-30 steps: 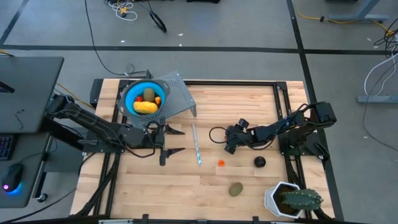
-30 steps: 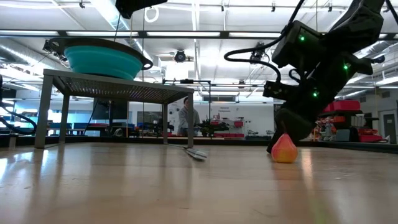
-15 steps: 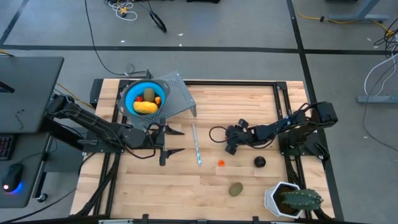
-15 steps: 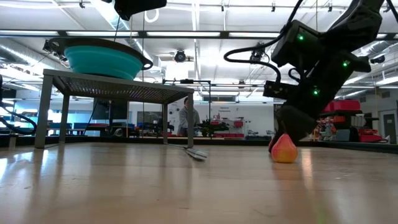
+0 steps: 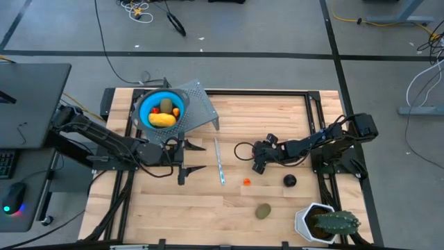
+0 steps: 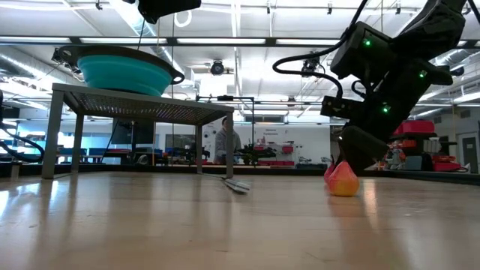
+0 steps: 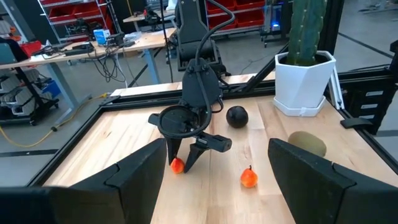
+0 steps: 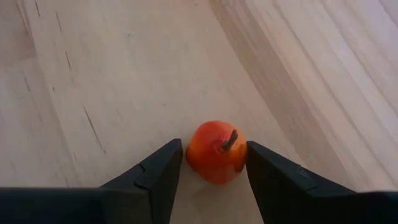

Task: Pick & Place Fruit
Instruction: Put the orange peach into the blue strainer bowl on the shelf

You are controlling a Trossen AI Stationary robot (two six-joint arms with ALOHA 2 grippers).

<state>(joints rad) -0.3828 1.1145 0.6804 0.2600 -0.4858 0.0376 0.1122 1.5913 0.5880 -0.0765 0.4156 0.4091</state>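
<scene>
My right gripper (image 5: 257, 167) stands near the table's middle, pointing down, part open around a tiny orange-red ball (image 8: 211, 146). My left gripper (image 5: 200, 157) waits open near the silvery-blue stick. A second orange-red ball (image 5: 246, 182), the black ball (image 5: 289, 181) and an olive-brown oval (image 5: 263, 210) lie loose on the wood. The yellow oblong (image 5: 163, 120), another olive-brown oval (image 5: 166, 105) and red balls lie in the blue bowl (image 5: 143, 104). In the high view the ball between my right fingers is hidden under the gripper. My right gripper is around the orange-red ball, one finger (image 8: 165, 168) on each side, with the stem end facing the wrist camera. The fingers come from above, slanting down. Whether the ball (image 7: 177, 165) is clear of the wood I cannot tell.
The blue bowl sits on a perforated metal stand (image 5: 198, 111) at the far left. The silvery-blue stick (image 5: 219, 161) lies between the two grippers. A spiky green plant in a white pot (image 5: 322, 222) stands at the near right corner. Bare wood lies along the near edge.
In the low view my right arm has risen slightly and shifted a little toward the table's right. A red ball at its fingers now shows beside the loose orange one.
</scene>
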